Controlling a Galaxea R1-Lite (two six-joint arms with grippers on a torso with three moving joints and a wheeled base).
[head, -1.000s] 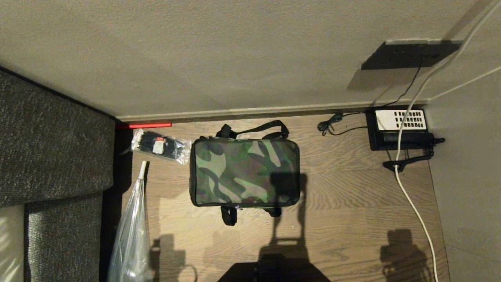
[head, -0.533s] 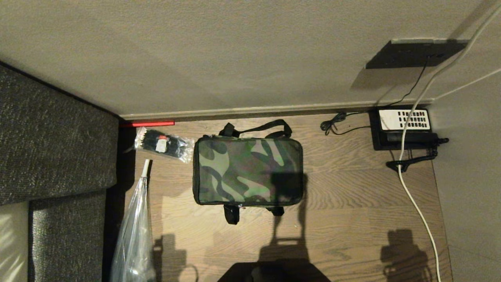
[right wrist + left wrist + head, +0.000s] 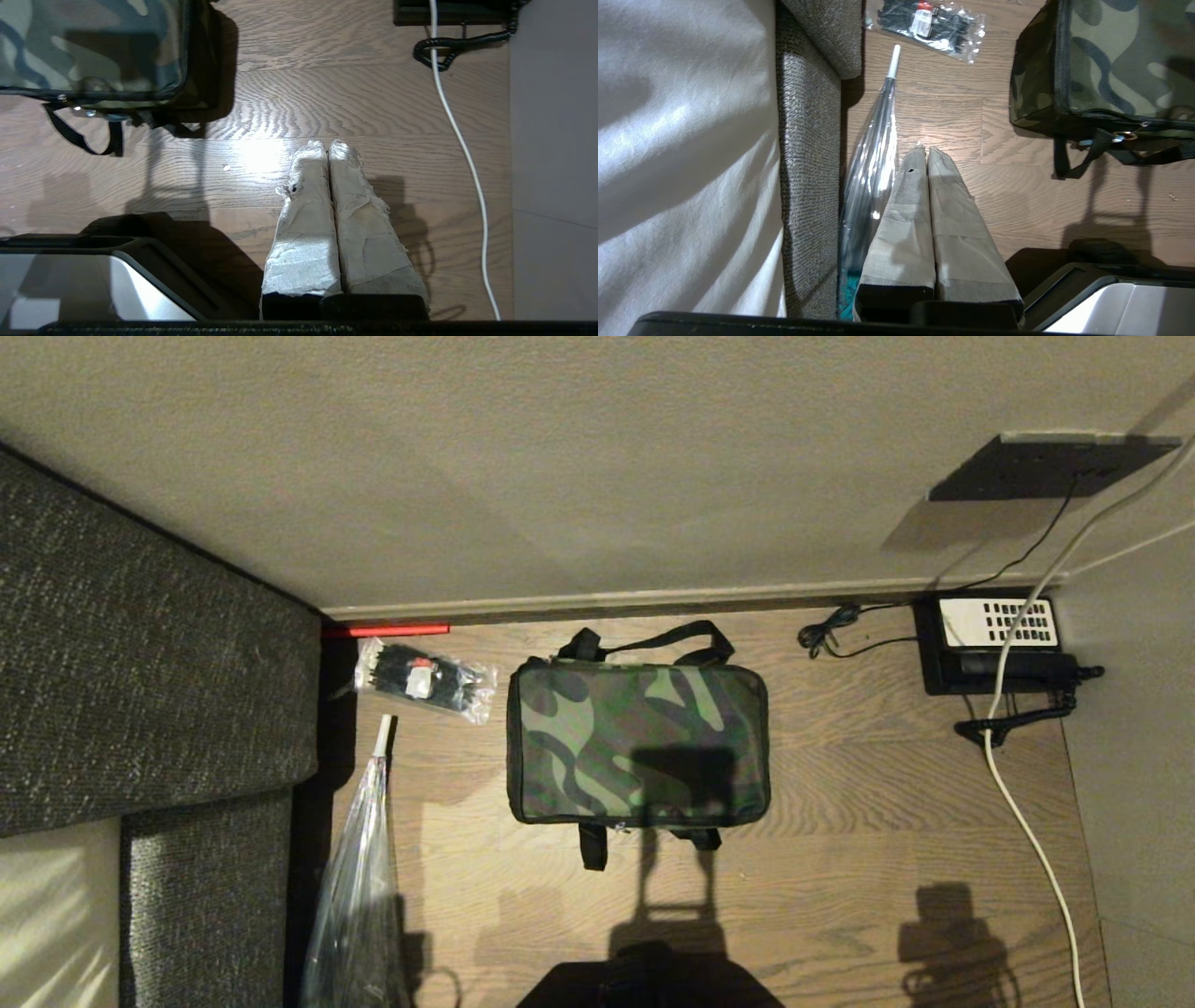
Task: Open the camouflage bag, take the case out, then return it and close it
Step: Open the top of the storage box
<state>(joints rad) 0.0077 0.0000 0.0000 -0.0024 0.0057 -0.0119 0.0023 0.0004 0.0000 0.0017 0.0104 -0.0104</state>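
Observation:
The camouflage bag [image 3: 638, 744] lies zipped shut on the wooden floor near the wall, its black straps sticking out at front and back. Its corner also shows in the left wrist view [image 3: 1111, 70] and the right wrist view [image 3: 93, 46]. The case is hidden. My left gripper [image 3: 923, 150] hangs shut and empty over bare floor, to the left of the bag and nearer to me. My right gripper [image 3: 325, 144] hangs shut and empty over bare floor, to the right of the bag and nearer to me. Neither gripper appears in the head view.
A clear packet of black ties [image 3: 425, 679] lies left of the bag. A folded clear umbrella [image 3: 364, 887] rests beside a grey sofa [image 3: 159, 663]. A black telephone [image 3: 994, 644] with cords and a white cable [image 3: 1036, 831] sits at the right. The wall [image 3: 597, 457] runs behind.
The whole head view has shifted to the right, so the camera has moved; the bag and other things keep their places on the floor. Both arms have moved a little.

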